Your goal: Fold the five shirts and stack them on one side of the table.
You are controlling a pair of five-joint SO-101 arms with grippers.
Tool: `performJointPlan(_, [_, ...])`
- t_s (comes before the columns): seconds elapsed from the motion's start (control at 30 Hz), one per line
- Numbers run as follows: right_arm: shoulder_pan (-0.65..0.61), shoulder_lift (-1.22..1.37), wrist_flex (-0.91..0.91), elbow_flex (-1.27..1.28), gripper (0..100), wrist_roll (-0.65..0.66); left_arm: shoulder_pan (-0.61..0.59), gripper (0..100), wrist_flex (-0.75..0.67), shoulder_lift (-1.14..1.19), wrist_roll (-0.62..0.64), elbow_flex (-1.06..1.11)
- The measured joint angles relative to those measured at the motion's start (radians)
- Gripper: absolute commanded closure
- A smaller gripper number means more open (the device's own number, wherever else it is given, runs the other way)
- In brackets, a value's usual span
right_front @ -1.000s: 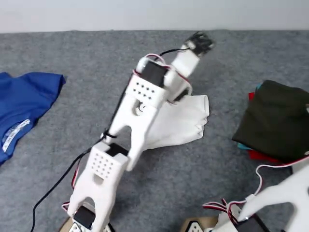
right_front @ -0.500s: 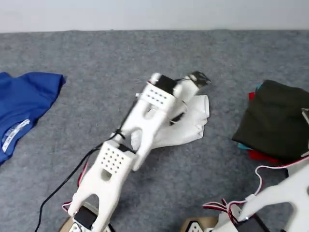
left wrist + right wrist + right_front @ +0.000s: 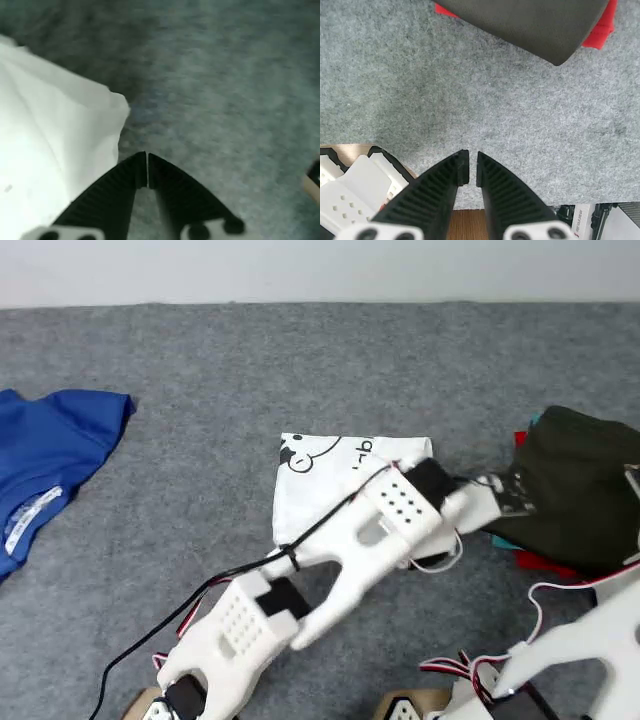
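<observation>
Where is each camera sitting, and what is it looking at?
High view: above the table, looking down; left arm and right arm show.
Left wrist view: on the left arm, facing the table beside the white shirt; left gripper shows.
Right wrist view: on the right arm, looking down at the dark shirt; right gripper shows.
Shared: high and left wrist views both catch the white shirt.
</observation>
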Motion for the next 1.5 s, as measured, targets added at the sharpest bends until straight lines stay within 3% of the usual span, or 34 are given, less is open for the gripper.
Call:
performJointPlan(0.13, [0.0,0.0,0.0,0.0,95.5,0.0,-0.043,99,0.0,-0.11,-0.002,0.011])
performJointPlan(0.27, [0.0,0.0,0.0,0.0,95.5,0.0,-0.172,99,-0.006,-0.144,-0.057,0.011])
performJointPlan(0.47, [0.0,0.0,0.0,0.0,95.5,0.0,-0.391,99,-0.146,-0.103,-0.086,0.011])
performJointPlan(0.6, [0.0,0.0,0.0,0.0,95.5,0.0,-0.442,99,-0.219,0.003,-0.086,0.011])
performJointPlan(0.87, [0.0,0.0,0.0,0.0,95.5,0.003,-0.379,99,-0.224,0.129,-0.086,0.011])
performJointPlan(1.2, [0.0,0.0,0.0,0.0,95.5,0.003,-0.167,99,-0.014,0.129,-0.141,-0.028])
performJointPlan(1.5, [0.0,0.0,0.0,0.0,95.5,0.003,-0.046,99,-0.005,0.017,-0.14,-0.023])
